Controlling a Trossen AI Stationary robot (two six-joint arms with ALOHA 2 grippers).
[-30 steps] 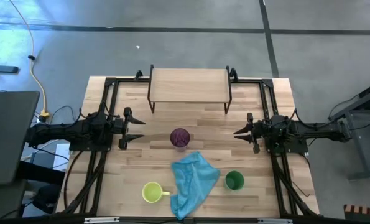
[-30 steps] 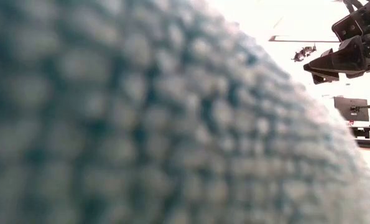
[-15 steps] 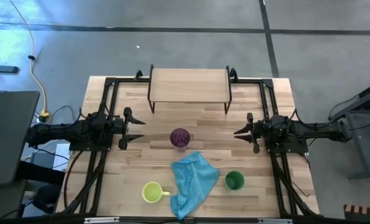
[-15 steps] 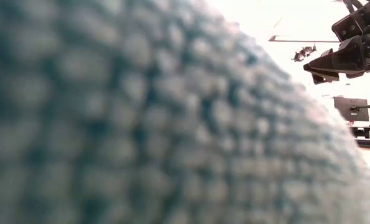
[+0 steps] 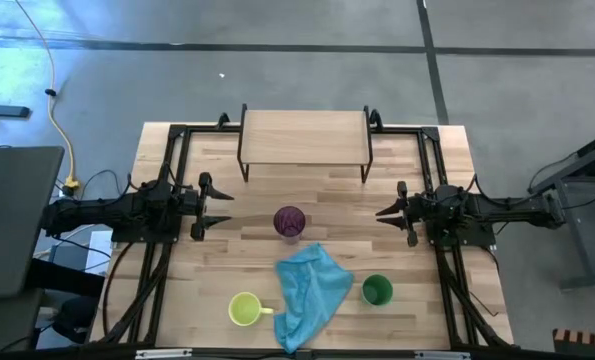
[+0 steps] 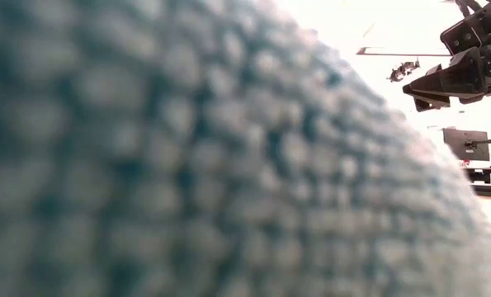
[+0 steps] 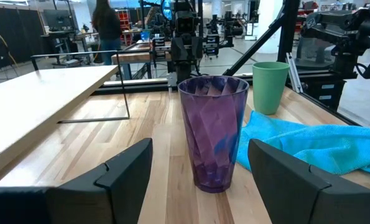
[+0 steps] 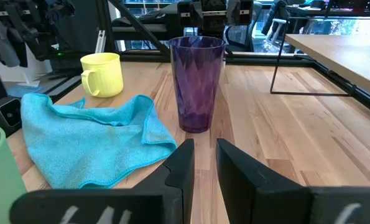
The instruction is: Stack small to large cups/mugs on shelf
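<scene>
To start well, the wide-open left gripper (image 5: 220, 205) should slide straight around the tall see-through purple cup (image 5: 289, 221) and squeeze gently, while the right gripper (image 5: 381, 214), its fingers nearly together and holding nothing, waits on the right.

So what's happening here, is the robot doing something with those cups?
Nothing is being handled at this moment. The left gripper, fingers open, and the right gripper, fingers close together with a narrow gap, wait on either side of the purple cup, holding nothing. The yellow mug and green cup stand on the table either side of a blue cloth. The shelf behind has no cups on it yet.
</scene>
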